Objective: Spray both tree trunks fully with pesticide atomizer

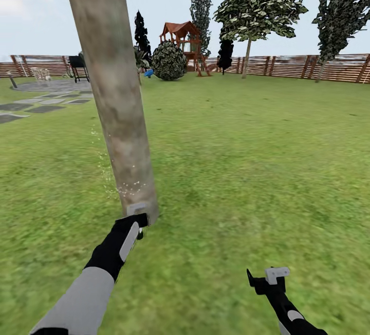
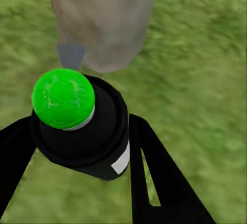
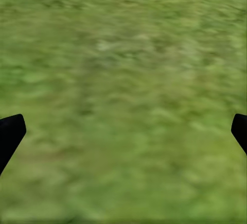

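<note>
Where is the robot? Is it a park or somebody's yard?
Most likely a fenced back garden: a grass lawn ringed by a wooden slat fence, with a red-roofed play set at the far end and a thick tree trunk close by.

surface: green grass lawn point(image 1: 246, 160) | standing on it: thick mottled grey-tan tree trunk point(image 1: 110, 88), left of centre | grey stone paving slabs point(image 1: 31, 106), left edge | brown slat fence point(image 1: 308, 68), far back
</note>
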